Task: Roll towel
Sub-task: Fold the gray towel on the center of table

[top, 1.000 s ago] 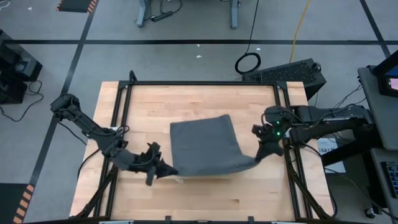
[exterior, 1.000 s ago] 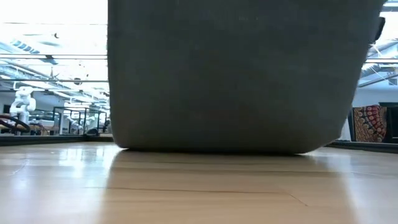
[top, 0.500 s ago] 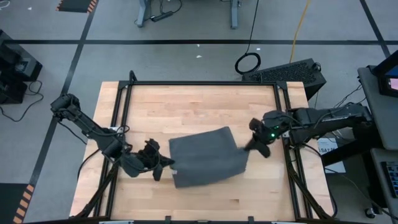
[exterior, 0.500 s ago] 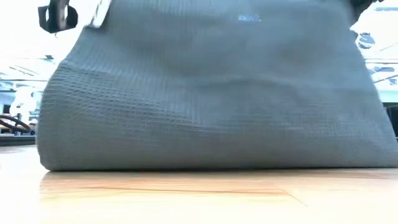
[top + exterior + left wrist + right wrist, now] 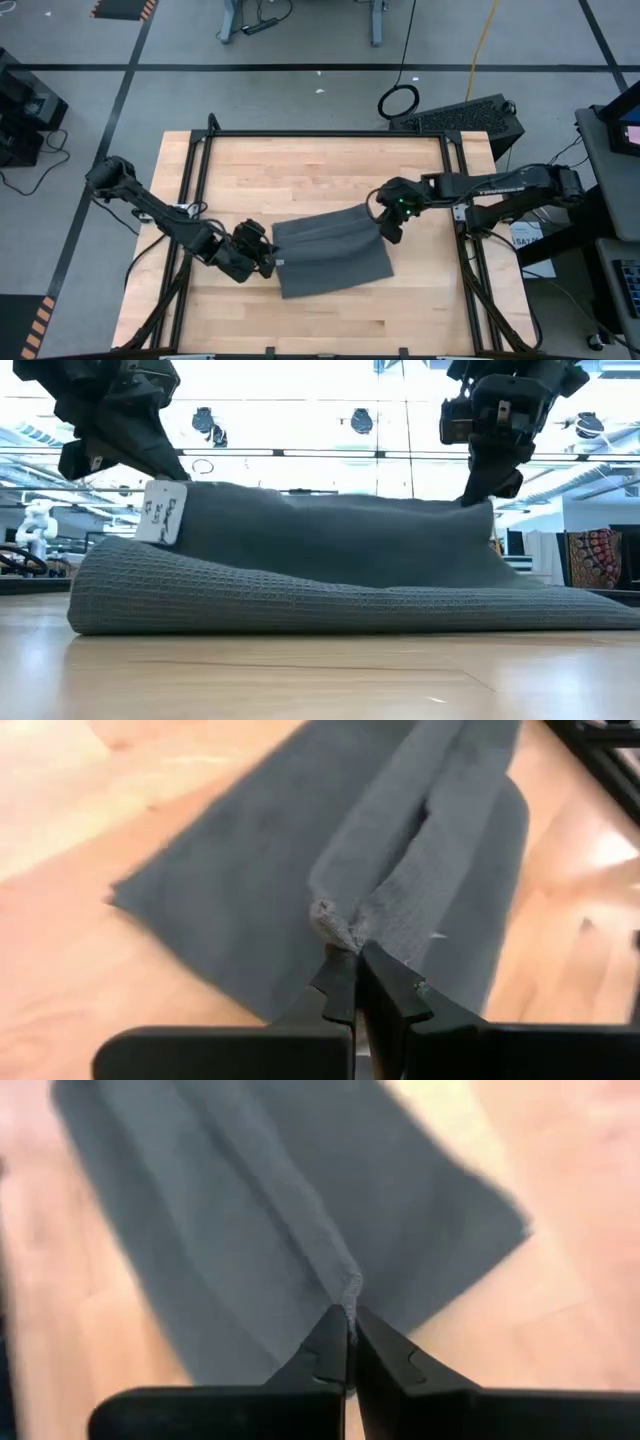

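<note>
Two grippers pinch our dark grey towel (image 5: 332, 255), which lies folded mid-table (image 5: 300, 165): our left gripper (image 5: 268, 258) is clamped tight on the edge by the white tag (image 5: 163, 512), our right gripper (image 5: 385, 228) on the opposite edge.

white tag (image 5: 163, 512) print too small to read

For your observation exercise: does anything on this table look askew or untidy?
Yes. The towel lies askew on the table, its near corners uneven. Its folded layer bunches into a ridge where the left gripper and right gripper pinch it.
</note>
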Action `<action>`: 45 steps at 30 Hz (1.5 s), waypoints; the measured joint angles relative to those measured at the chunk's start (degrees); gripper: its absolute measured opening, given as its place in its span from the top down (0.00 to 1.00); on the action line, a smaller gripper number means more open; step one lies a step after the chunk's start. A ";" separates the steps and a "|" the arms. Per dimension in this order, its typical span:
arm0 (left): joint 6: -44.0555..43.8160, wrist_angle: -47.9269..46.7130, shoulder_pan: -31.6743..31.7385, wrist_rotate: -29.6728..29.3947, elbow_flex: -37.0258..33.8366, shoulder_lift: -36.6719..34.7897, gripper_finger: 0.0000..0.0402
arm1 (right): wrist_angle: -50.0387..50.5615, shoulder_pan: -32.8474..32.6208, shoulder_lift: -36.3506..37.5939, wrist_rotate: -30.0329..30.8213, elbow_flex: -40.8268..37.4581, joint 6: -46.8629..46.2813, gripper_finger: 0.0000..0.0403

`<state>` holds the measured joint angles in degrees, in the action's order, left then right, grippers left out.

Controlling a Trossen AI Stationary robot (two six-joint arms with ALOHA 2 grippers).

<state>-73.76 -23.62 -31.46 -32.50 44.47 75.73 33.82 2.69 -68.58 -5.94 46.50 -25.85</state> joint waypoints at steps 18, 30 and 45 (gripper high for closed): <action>-1.30 1.89 -2.63 -4.26 -0.01 1.32 0.98 | 2.31 2.74 3.18 -1.44 0.02 6.03 1.00; -0.52 0.84 3.22 -2.16 0.00 5.75 0.98 | 0.18 6.42 -3.07 2.74 0.02 9.57 1.00; -0.91 1.27 5.90 -1.61 0.04 9.59 0.98 | -3.16 6.72 -7.43 9.08 0.00 10.05 1.00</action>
<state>-74.67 -22.35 -25.56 -34.11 44.51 85.32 30.67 9.41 -76.01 3.14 46.50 -15.80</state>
